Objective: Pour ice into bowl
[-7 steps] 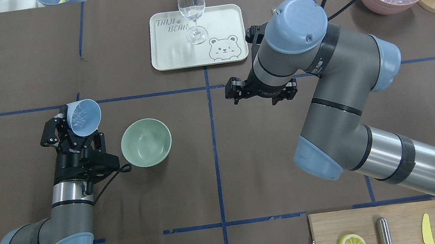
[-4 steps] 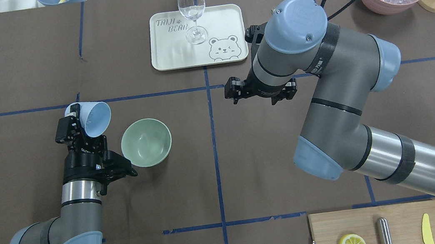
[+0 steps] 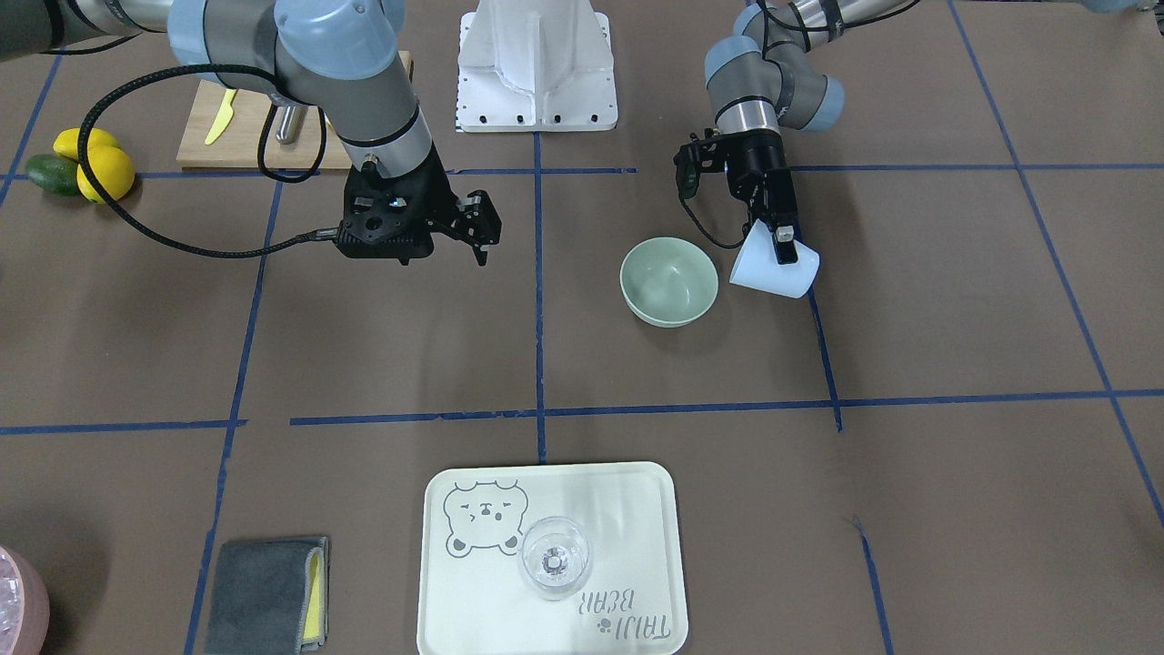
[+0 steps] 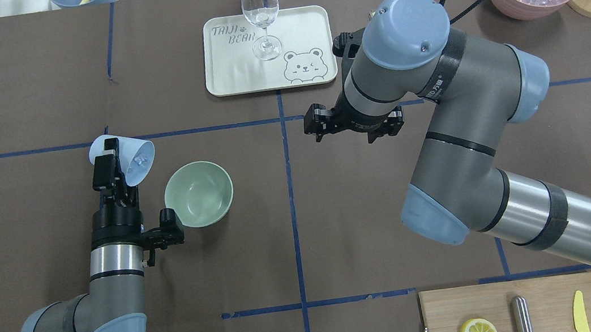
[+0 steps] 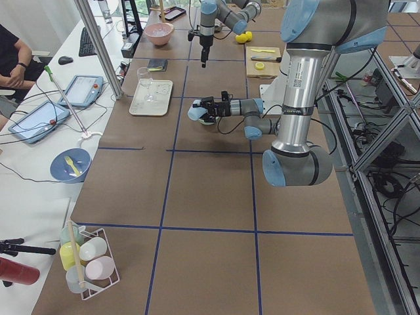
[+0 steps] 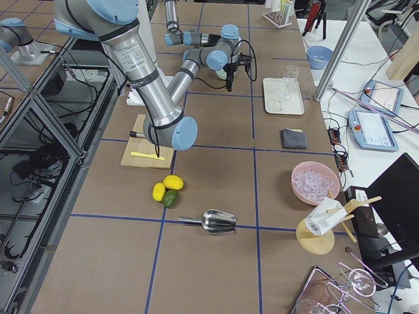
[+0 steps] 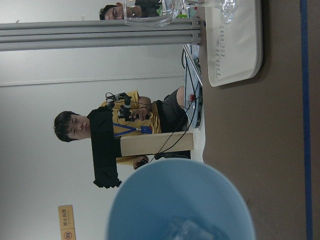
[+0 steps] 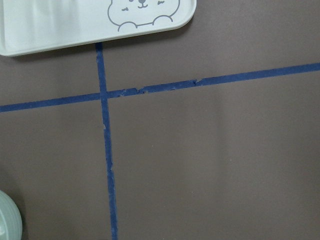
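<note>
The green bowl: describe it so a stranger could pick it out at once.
From the bear-printed tray, come toward the robot, left of the centre tape line in the overhead view. The bowl stands beside the tilted blue cup in the left gripper; it alone is sage green and empty.

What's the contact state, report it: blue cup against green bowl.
Apart. The overhead view shows brown table between the light blue cup and the bowl.

cup [image 4: 138,151] tipped in left gripper [image 4: 111,159], just left of bowl [image 4: 198,193], not touching; ice [image 4: 139,161] in cup; tray [image 4: 238,76] behind bowl, glass [image 4: 260,16] on it; right gripper [image 4: 354,124] right of bowl, before tray
</note>
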You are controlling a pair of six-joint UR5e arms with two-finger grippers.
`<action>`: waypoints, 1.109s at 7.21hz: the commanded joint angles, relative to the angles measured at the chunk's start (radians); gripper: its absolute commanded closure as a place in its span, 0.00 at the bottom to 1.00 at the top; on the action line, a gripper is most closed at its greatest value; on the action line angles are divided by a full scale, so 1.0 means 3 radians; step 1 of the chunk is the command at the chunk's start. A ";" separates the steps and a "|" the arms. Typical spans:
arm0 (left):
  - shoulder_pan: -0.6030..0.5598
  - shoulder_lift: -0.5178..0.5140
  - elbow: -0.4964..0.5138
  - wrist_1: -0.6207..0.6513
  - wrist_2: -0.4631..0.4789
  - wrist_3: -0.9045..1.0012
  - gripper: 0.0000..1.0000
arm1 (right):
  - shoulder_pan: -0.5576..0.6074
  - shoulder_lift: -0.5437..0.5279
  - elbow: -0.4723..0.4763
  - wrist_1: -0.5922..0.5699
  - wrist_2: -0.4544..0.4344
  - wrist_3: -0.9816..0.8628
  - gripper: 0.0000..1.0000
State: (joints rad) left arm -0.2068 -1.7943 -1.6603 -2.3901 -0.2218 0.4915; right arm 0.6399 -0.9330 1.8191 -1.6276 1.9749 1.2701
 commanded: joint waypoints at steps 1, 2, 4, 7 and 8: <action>0.0014 -0.0002 -0.0003 0.0001 0.0024 0.0436 1.00 | 0.0010 -0.0004 0.0011 0.0000 0.0003 0.0000 0.00; 0.0019 -0.0002 0.0002 0.0001 0.0044 0.0574 1.00 | 0.0010 0.0001 0.0011 0.0000 0.0003 0.0005 0.00; 0.0020 -0.0012 -0.0003 0.0001 0.0049 0.0891 1.00 | 0.0010 0.0001 0.0041 0.0000 0.0003 0.0026 0.00; 0.0035 -0.0022 0.0058 0.0001 0.0095 0.0954 1.00 | 0.0015 -0.0004 0.0067 -0.0005 0.0008 0.0026 0.00; 0.0040 -0.0063 0.0058 0.0001 0.0095 0.1055 1.00 | 0.0015 0.0001 0.0067 -0.0005 0.0008 0.0026 0.00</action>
State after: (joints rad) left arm -0.1975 -1.8031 -1.6469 -2.3899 -0.1940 0.7799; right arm 0.6442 -0.9332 1.8386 -1.6289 1.9772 1.2777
